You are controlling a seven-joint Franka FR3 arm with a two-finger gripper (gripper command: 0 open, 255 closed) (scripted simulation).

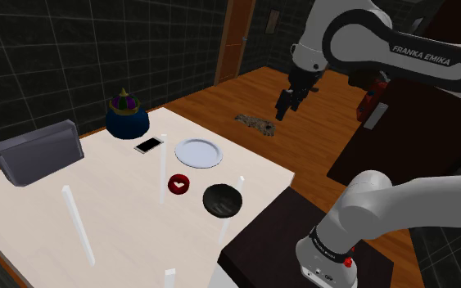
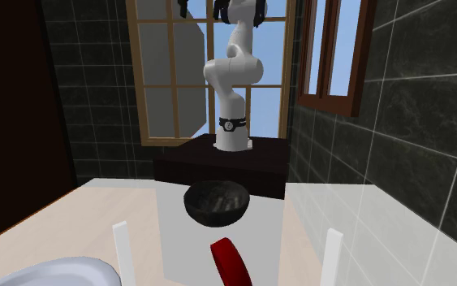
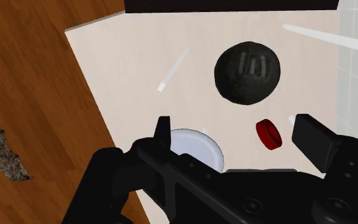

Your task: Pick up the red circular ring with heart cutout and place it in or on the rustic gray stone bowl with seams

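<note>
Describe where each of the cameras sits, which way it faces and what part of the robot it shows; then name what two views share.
Shoulder view: beside and behind the stand, looking down over the white table; arm and raised pincer show.
Second exterior view: low across the table, facing the arm past the dark bowl; arm on its stand shows.
Wrist view: on the hand, looking down at the table; open pincer fingers show.
Shared: bowl and red ring.

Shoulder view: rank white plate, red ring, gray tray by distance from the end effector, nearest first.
1. White plate, by the table edge closest to the end effector.
2. Red ring, just beyond the plate, lower in the view.
3. Gray tray, at the table's far end on the view's left.
</note>
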